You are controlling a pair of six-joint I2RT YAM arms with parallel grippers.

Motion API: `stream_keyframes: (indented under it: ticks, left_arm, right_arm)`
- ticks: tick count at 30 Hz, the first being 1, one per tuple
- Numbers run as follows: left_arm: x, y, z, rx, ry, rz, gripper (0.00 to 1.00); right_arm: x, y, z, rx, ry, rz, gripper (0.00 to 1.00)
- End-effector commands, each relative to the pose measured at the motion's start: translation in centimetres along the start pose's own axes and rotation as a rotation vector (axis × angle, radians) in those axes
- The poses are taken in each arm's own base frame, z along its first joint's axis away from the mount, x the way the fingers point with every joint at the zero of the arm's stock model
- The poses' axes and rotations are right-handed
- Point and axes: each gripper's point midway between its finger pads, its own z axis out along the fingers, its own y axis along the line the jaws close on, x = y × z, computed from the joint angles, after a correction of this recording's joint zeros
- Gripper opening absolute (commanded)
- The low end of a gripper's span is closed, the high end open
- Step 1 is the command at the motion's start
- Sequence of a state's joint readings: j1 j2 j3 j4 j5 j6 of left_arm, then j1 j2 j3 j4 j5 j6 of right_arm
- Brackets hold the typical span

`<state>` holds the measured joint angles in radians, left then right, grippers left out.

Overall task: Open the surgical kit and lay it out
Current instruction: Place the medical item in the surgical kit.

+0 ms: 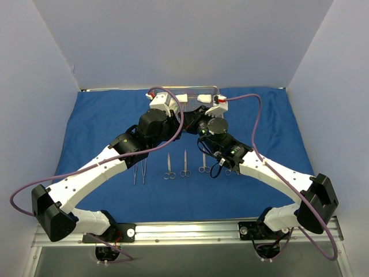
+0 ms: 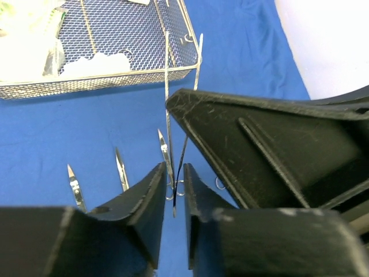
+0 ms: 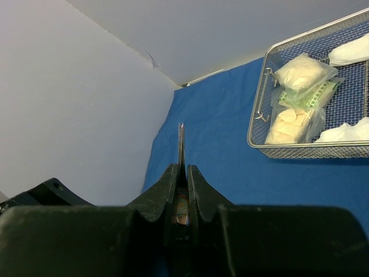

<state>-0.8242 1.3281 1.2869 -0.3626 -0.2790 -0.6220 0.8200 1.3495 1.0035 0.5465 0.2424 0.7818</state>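
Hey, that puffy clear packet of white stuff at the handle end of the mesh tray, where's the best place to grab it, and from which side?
Probably straight down from above, pinching the puffy packet across its bulging middle. The tray walls block a sideways approach. The packet seems to rest partly on the other packets, so its top is exposed.
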Motion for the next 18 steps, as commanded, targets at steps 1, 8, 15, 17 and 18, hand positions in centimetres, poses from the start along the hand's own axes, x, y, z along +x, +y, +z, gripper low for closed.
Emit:
stream_keyframes:
  ticks: [1,8,15,17,18]
  left_arm:
    - [-2.4,-1.5,-0.3,0.04,-0.079,-0.019,0.25]
    - [-2.0,-1.0,-0.2,0.017,-0.068,-0.011,0.02]
    - [0.0,1.1,-0.7,-0.038,-0.023,0.008,0.02]
    - [0.6,2.4,-1.1,-0.085,-0.012,0.011,0.02]
    - [1.4,3.4,-1.1,-0.119,0.001,0.017,0.02]
  right_arm:
    - [-1.1,1.7,-0.8,-0.051,-0.021,0.012,0.0]
    - [-0.9,1.4,-0.7,-0.037,-0.016,-0.008,0.0]
    - [-4.8,1.1,-0.8,0.0,-0.108,-0.101,0.56]
    - [-7.0,0.9,-0.9,-0.001,-0.142,-0.109,0.66]
    - [-7.7,0.7,-1.0,0.002,-0.151,-0.112,0.71]
